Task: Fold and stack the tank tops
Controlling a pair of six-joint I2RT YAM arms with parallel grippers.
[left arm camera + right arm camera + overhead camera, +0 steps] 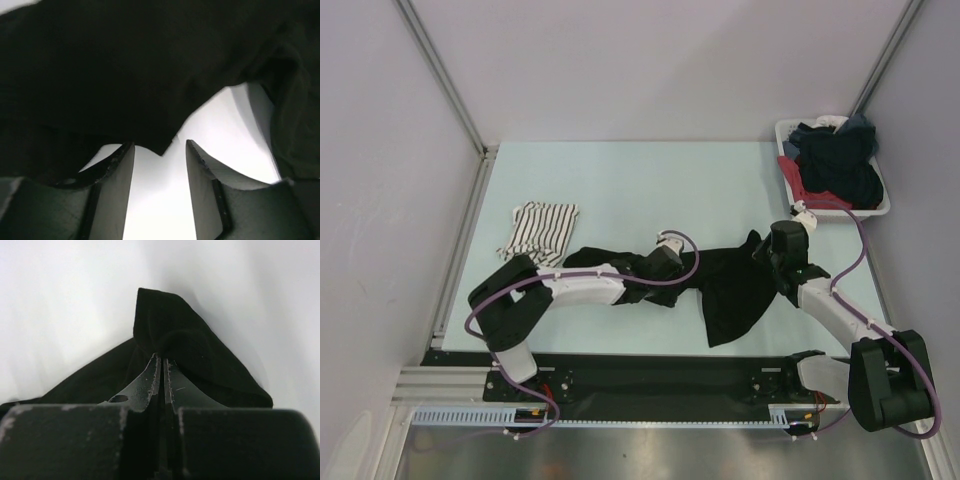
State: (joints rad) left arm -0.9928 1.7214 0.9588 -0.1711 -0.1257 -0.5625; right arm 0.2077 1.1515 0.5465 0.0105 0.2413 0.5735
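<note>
Right gripper (pixel 161 358) is clenched on a raised peak of the black tank top (pixel 170 330), which lies spread across the near middle of the table (pixel 650 175) between both arms. Left gripper (pixel 160 143) stands partly open over the cloth's left part. Its wrist view alone shows a hem corner dipping between the fingertips, unclamped. Only the top view shows the striped tank top (pixel 540 231) bunched near the left edge, apart from the black one, and a white basket (pixel 883 205) of clothes at the far right corner, with open tabletop between them.
</note>
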